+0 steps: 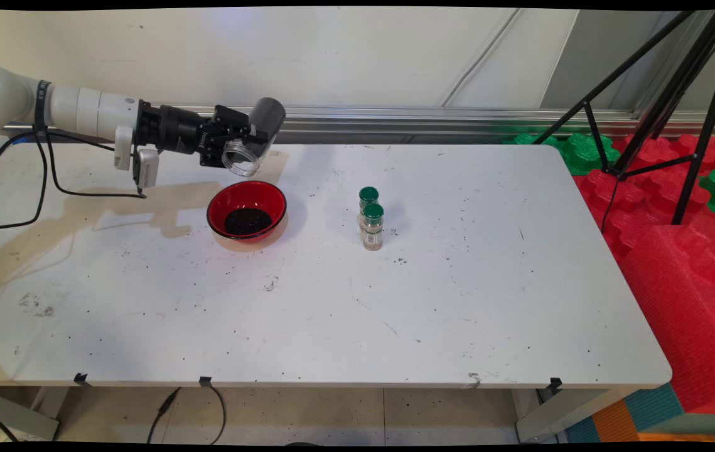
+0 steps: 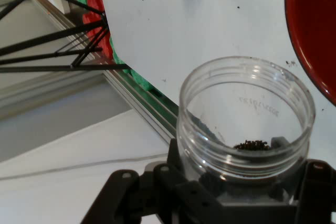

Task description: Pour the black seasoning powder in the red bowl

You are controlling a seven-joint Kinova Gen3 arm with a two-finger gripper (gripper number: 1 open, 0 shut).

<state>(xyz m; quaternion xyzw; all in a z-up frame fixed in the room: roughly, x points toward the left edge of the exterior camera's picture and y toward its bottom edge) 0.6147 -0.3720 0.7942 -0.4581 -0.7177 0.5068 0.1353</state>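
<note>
Jar (image 1: 242, 157), clear and tipped mouth-down over the red bowl (image 1: 247, 211), sits clamped in our end effector (image 1: 235, 143); we see dark grains mostly in the bowl, few left inside.

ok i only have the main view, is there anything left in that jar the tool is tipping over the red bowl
observer: yes. In the hand view, the clear jar has a small clump of dark grains lying deep inside, well back from the mouth.
operator: and the rest of it
observer: the rest of the inside looks bare. The white table shows straight through its wall.
</note>
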